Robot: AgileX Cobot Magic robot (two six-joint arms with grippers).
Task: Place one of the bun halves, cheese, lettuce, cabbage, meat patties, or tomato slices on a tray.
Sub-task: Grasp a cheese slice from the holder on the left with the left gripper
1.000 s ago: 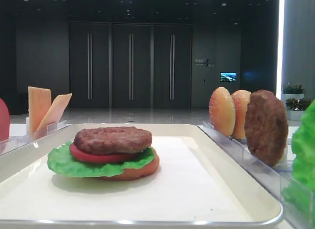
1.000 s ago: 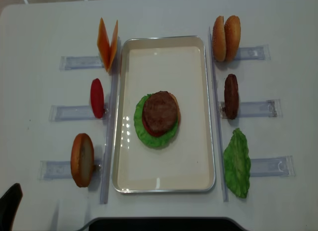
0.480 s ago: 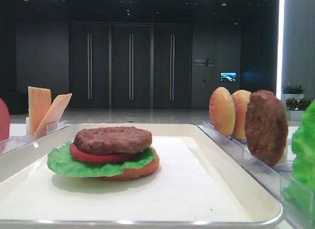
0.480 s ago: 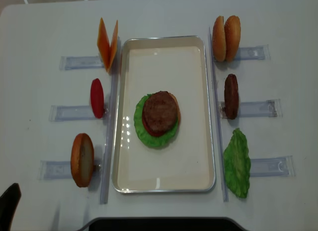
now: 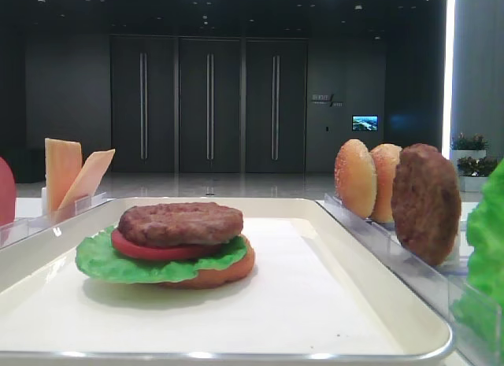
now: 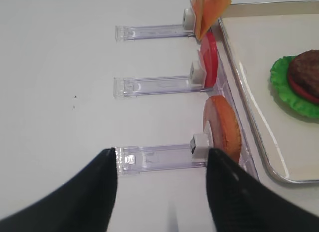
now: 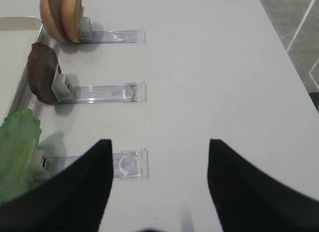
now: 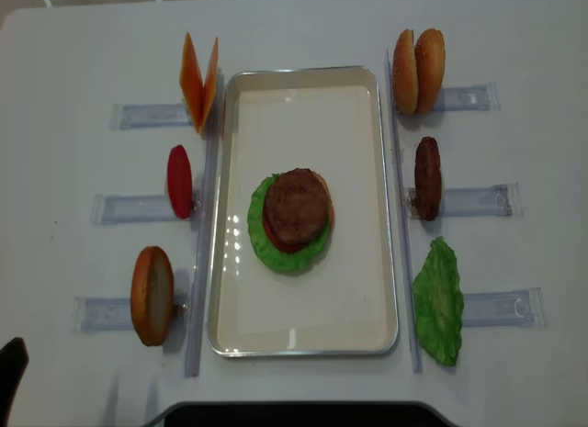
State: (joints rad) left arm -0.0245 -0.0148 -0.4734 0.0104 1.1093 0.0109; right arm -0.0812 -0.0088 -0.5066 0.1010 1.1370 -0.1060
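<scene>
The cream tray (image 8: 303, 340) holds a stack: flat bun bottom, lettuce (image 8: 266, 252), tomato, and a meat patty (image 8: 297, 207) on top. Left of the tray stand two cheese slices (image 8: 198, 78), a tomato slice (image 8: 179, 181) and a bun half (image 8: 152, 295). To its right stand two bun halves (image 8: 418, 71), a patty (image 8: 427, 177) and a lettuce leaf (image 8: 438, 301). My left gripper (image 6: 162, 192) is open over the bare table beside the bun half (image 6: 223, 129), holding nothing. My right gripper (image 7: 159, 187) is open and hangs right of the lettuce (image 7: 17, 152).
Clear plastic racks (image 8: 138, 207) stick out on both sides of the tray and carry the upright pieces. A dark part of the left arm (image 8: 9, 381) shows at the bottom-left corner of the overhead view. A dark edge (image 8: 294, 415) runs along the table's front.
In the overhead view the dark part of the left arm has slid further left in the bottom-left corner. The food and the tray have not moved.
</scene>
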